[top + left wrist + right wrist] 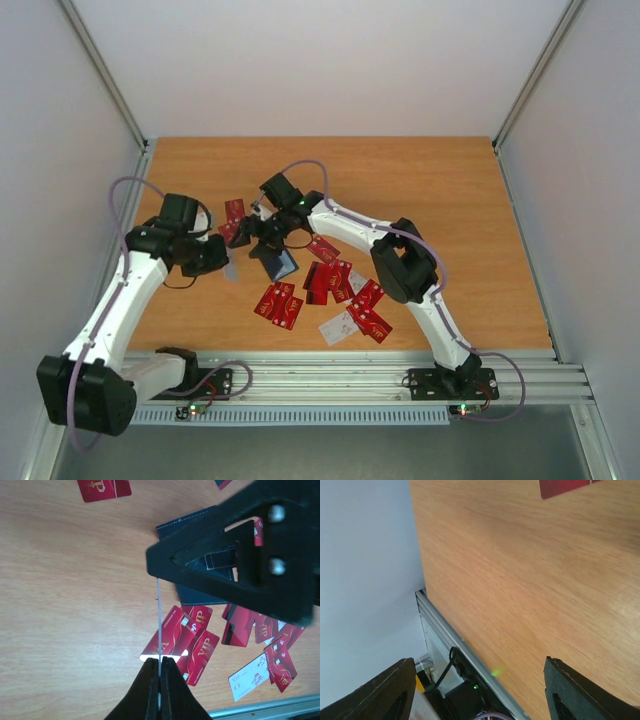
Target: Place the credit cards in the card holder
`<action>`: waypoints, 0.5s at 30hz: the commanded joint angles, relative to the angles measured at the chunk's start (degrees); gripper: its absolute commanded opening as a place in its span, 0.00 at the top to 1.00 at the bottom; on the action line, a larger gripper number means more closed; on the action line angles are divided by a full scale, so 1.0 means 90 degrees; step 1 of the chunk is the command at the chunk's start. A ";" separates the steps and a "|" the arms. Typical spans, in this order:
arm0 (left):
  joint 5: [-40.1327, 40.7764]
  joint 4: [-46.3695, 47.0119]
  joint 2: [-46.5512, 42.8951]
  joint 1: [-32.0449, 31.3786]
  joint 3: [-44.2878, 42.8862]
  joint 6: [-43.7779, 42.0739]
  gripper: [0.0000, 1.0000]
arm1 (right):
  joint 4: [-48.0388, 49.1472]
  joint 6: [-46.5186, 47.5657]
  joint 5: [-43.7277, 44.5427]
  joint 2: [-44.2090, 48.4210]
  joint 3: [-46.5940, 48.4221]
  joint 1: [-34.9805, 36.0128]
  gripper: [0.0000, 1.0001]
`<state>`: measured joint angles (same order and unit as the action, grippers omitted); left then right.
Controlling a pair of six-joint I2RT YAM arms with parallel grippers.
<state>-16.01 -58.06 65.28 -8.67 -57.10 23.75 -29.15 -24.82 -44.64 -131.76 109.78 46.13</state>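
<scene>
credit cards (pixel 200 650) mostly lie loose on bench (pixel 75 605); left claw (pixel 160 664) pinches one card (pixel 159 620) near card holder (pixel 200 595); right claw (pixel 477 672) spread.

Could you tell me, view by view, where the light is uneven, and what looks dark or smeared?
Top external: soft even light, faint shadows, credit cards crisp. Left wrist: left claw nearly black, held card only a pale edge-on line. Right wrist: tilted; right claw featureless black, green light blurred near the table edge.
</scene>
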 commanded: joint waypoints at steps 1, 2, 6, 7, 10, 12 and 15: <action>0.0108 -0.0172 -0.0410 0.0064 0.0191 0.0209 1.00 | -0.0109 -0.0089 -0.0171 -0.0275 0.0370 0.0182 0.30; 0.0097 -0.0133 -0.0476 0.0064 0.0226 0.0230 1.00 | -0.0111 -0.0076 -0.0171 -0.0288 0.0405 0.0194 0.30; -0.0049 -0.0070 -0.0551 0.0064 0.0310 0.0177 1.00 | -0.0623 0.0452 0.0249 -0.0047 0.0688 0.0132 0.30; -0.0035 -0.0062 -0.0553 0.0064 0.0346 0.0144 1.00 | -0.0845 0.0643 0.0354 0.0034 0.0776 0.0079 0.30; 0.0041 -0.0004 -0.0500 0.0060 0.0475 0.0019 1.00 | -0.1453 0.1168 0.0587 0.0415 0.0747 -0.0182 0.30; 0.0031 0.0099 -0.0350 0.0064 0.0527 -0.0075 1.00 | -0.1785 0.1517 0.0805 0.0728 0.0558 -0.0349 0.30; -0.0158 0.0419 0.0083 0.0064 0.0536 -0.0150 1.00 | -0.2287 0.2007 0.1265 0.1130 0.0164 -0.0630 0.30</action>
<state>-16.05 -58.76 62.22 -8.56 -53.01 24.32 -41.23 -15.40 -39.53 -128.70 114.15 44.14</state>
